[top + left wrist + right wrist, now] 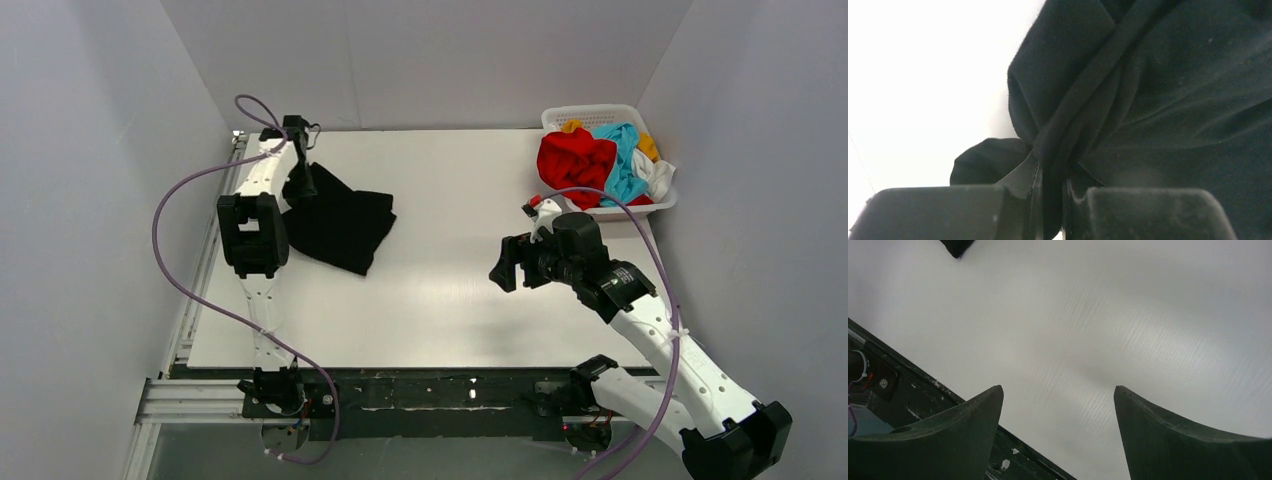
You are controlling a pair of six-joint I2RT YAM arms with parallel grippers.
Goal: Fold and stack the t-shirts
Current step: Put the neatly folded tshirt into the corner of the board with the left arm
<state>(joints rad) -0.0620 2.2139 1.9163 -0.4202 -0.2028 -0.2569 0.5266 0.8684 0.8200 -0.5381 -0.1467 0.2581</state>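
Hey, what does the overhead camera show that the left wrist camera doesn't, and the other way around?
Only the overhead view shows the white basket at the far right, holding the red t-shirt, the light blue t-shirt and others, plus the right gripper open above the table. Only the left wrist view shows up close that the left gripper has its fingers pinched on a bunched fold of cloth. Both show the black t-shirt on the white table.

The table [450, 290] is overlooked from above; the black t-shirt [340, 225] is seen close-up from the left wrist, perhaps also the right.
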